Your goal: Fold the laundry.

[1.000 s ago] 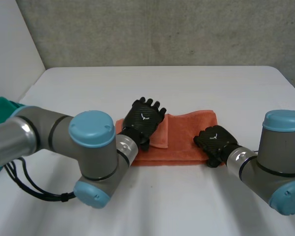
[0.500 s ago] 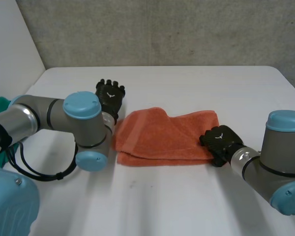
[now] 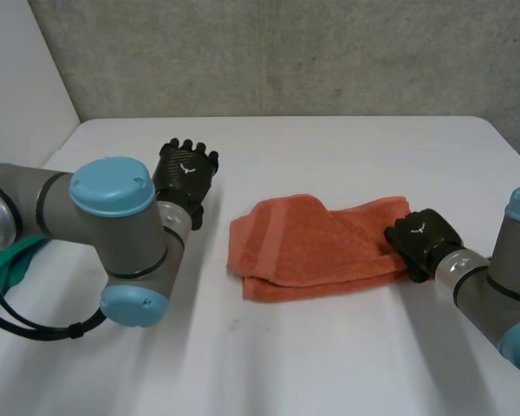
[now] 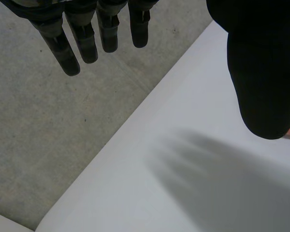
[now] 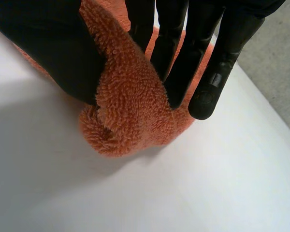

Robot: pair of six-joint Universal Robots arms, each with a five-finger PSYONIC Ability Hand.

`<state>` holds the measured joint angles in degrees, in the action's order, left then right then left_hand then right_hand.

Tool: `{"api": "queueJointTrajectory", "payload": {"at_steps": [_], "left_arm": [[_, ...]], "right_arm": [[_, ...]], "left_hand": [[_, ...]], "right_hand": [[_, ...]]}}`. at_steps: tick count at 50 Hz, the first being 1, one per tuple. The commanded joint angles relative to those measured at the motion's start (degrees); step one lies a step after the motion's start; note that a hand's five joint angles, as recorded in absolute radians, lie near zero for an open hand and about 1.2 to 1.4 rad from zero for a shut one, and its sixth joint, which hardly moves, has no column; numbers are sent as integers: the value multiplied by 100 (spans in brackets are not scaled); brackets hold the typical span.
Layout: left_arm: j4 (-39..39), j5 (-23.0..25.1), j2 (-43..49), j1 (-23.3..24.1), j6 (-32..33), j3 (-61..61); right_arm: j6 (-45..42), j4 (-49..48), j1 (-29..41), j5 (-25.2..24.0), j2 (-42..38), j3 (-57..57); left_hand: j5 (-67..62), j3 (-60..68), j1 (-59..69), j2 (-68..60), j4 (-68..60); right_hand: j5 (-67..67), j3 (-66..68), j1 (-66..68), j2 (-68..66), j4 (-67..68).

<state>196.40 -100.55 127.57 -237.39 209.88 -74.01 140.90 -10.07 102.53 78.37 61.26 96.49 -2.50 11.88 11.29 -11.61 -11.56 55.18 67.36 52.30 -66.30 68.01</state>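
Pinching towel point(image 3: 316, 247) at its right end with right hand point(image 3: 423, 243), thumb against fingers; probably anchoring it for the next fold. Holding left hand point(image 3: 184, 169) off the towel, fingers straight and apart, so free to regrasp. Lying folded, rumpled, right of centre on white table point(image 3: 329, 147). Grey wall point(image 3: 286, 52) behind; green cloth point(image 3: 13, 260) at left edge, possibly more laundry.

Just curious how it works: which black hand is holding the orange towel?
The right hand, pinching the towel's end; the left hand is open, off the cloth.
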Motion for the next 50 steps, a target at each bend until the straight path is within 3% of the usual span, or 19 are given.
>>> {"api": "queueJointTrajectory", "payload": {"at_steps": [1,2,7,9,13,16,20,23,26,27,34,38,45,50], "left_arm": [[30,27,-566,-36,-61,-605],[30,27,-688,-44,-52,-702],[39,27,-988,-80,-61,-913],[39,18,-1067,-97,-70,-966],[39,9,-1269,-150,-96,-1115],[39,9,-1339,-159,-219,-1186],[39,9,-1375,-150,-439,-1212],[39,18,-1375,-150,-527,-1195],[39,18,-1375,-150,-536,-1125],[39,18,-1375,-150,-536,-1107],[83,1,-1366,25,-772,-520],[39,70,-1200,288,-1211,-98],[-302,589,-550,851,-1923,474],[-725,589,109,1036,-2021,914]], "right_arm": [[-1563,101,39,239,342,-288],[-2210,41,57,301,412,-340],[-3770,-4,416,223,387,-753],[-3842,22,793,117,326,-973],[-3798,31,1919,-576,-193,-1334],[-3895,31,2279,-1050,-473,-1369],[-3825,31,2360,-1254,-668,-1396],[-3641,31,2395,-1263,-686,-1317],[-2915,40,2343,-1263,-651,-1238],[-2606,49,2325,-1272,-607,-1220],[1538,84,1781,-1264,683,-1175],[2808,556,1194,-1272,896,-1272],[3048,1515,682,-1211,494,-1746],[3136,1789,646,-1184,-139,-2317]], "left_hand": [[250,-188,-129,161,156],[250,-188,-129,161,156],[250,-188,-129,161,156],[250,-188,-129,161,156],[250,-188,-129,161,156],[250,-188,-129,161,156],[250,-188,-129,161,156],[250,-188,-129,161,156],[250,-188,-129,161,156],[250,-188,-129,161,156],[250,-188,-129,161,156],[250,-188,-129,161,156],[250,-188,-129,161,156],[229,-167,-108,140,135]], "right_hand": [[1482,1264,2770,-1370,1199],[1482,1264,2770,-1370,1199],[1482,1264,2770,-1370,1199],[1482,1264,2770,-1370,1199],[1482,1264,2770,-1370,1199],[1482,1264,2770,-1370,1199],[1482,1264,2770,-1370,1199],[-1952,-2170,-663,2064,-2235],[-4874,-5092,-3586,4986,-5157],[-5287,-5505,-3998,5399,-5570],[-5518,-5736,-4230,5630,-5801],[-5518,-5736,-4230,5630,-5801],[-5518,-5736,-4230,5630,-5801],[-5518,-5736,-4230,5630,-5801]]}}
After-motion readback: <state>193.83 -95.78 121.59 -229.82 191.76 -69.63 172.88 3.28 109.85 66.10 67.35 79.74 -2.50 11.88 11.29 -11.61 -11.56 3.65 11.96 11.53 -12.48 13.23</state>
